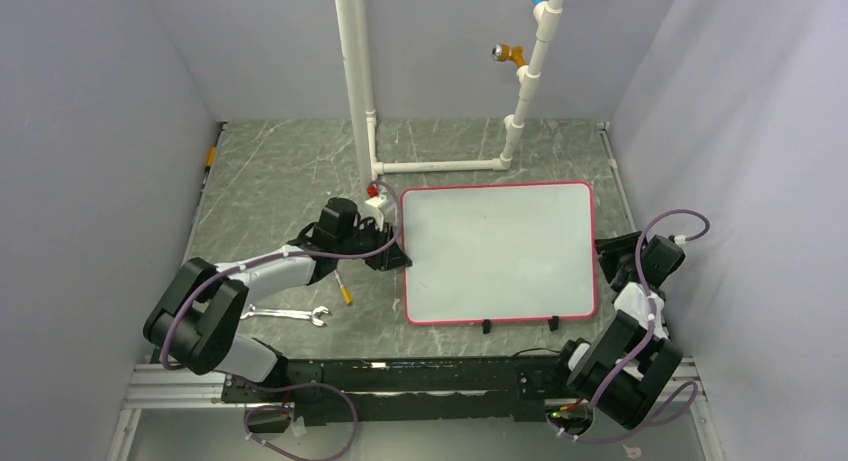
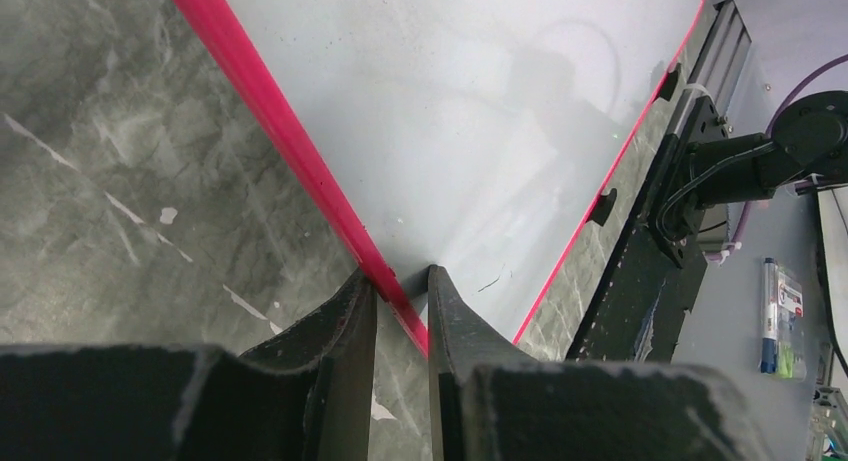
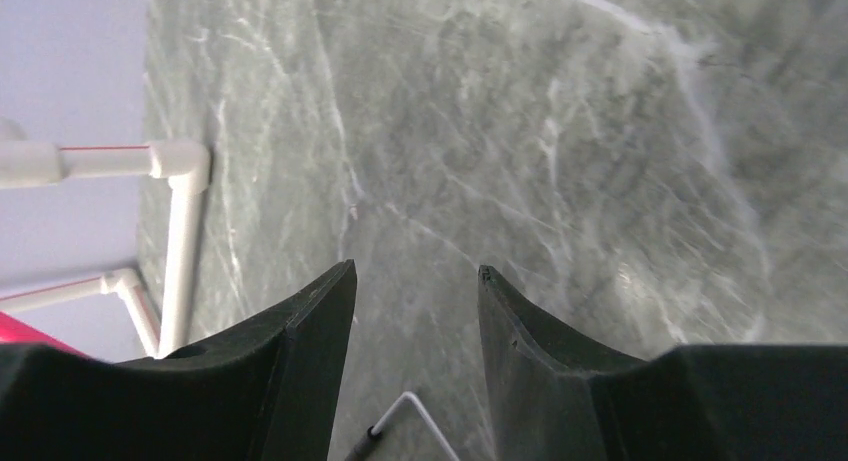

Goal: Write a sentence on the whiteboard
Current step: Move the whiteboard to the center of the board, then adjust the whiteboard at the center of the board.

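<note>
Two claws in play here, so I'm going one at a time.

The left gripper (image 1: 397, 253) (image 2: 400, 281) is pinching the whiteboard (image 1: 497, 253) (image 2: 450, 111) by its left edge. In the wrist view the red-pink frame is running right between the fingers (image 2: 340, 331). One is sitting on the table side and the other on the white face, both snug against the rim, so that claw is clamping the board. The board is stretching away in front of that claw and looks to be raised off the green marbled table (image 1: 280, 181). Its small black feet (image 1: 487, 326) are poking out along the near edge.

The right gripper (image 1: 608, 264) (image 3: 415, 271) is sitting just off the board's right edge, and I can't tell if it's touching. Its jaws are standing apart with nothing between them, and a thin bent metal rod and the table are showing through the gap. A sliver of red frame is peeking in at the left of that claw. White pipes (image 3: 185, 231) are standing further ahead on the same side.

Behind the left claw, beside its forearm, an orange-tipped marker (image 1: 345, 292) is lying on the table. A wrench (image 1: 287, 313) is lying a bit further back again.
</note>
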You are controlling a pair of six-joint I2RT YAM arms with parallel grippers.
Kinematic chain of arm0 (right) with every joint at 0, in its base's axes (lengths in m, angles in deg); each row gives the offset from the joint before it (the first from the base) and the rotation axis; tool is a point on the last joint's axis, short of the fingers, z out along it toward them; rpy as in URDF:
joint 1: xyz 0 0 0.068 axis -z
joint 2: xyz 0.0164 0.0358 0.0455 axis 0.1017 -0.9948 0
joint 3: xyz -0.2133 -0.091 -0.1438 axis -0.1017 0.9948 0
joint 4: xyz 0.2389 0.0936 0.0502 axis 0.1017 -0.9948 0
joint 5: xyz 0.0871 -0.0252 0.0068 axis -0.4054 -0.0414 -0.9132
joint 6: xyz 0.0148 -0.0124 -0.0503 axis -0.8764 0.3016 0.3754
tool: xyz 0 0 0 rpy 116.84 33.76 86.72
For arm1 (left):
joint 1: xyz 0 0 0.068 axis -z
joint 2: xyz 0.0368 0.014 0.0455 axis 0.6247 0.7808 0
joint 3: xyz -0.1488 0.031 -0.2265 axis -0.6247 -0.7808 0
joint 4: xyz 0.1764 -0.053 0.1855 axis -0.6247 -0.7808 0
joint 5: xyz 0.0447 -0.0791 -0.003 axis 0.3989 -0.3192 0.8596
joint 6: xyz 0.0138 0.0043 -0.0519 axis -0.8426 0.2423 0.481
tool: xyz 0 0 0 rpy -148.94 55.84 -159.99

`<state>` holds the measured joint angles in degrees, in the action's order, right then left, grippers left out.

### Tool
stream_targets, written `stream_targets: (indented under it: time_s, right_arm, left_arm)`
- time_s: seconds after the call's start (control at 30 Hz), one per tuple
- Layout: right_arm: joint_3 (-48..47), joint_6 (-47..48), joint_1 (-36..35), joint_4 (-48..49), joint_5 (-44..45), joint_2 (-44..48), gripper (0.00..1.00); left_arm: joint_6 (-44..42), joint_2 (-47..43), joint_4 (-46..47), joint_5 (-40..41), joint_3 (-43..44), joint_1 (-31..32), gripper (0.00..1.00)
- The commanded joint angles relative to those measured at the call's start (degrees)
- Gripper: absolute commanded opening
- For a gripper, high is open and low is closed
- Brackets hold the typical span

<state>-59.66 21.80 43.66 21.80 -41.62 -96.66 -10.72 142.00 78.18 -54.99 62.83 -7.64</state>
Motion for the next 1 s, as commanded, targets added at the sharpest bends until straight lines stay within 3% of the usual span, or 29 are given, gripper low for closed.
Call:
stream_targets:
  time_s: [0.0, 0.13, 0.37, 0.63, 0.97]
  right_arm:
    - [4.60, 1.73, -2.88, 2.56, -14.84, -0.54, 0.51]
    - [7.17, 1.15, -7.17, 3.72, -14.62, 0.13, 0.50]
    - [9.95, -5.92, -26.82, 9.25, -4.96, -1.78, 0.50]
    - [10.68, -11.74, -37.15, 20.11, -2.22, -11.48, 0.49]
    - [4.25, -21.32, -61.12, 33.50, 4.24, -26.86, 0.49]
  left_arm:
    - [-2.85, -2.64, 1.29, 3.76, 1.19, 0.82, 0.00]
    - [-4.15, -6.45, -1.52, 5.81, 0.36, 0.86, 0.00]
    - [-5.90, -13.44, -9.33, 10.74, 1.04, 0.88, 0.00]
    - [-2.62, -25.76, -15.85, 18.27, -2.34, 0.90, 0.00]
    - [1.35, -45.44, -24.50, 31.54, -9.02, 2.24, 0.00]
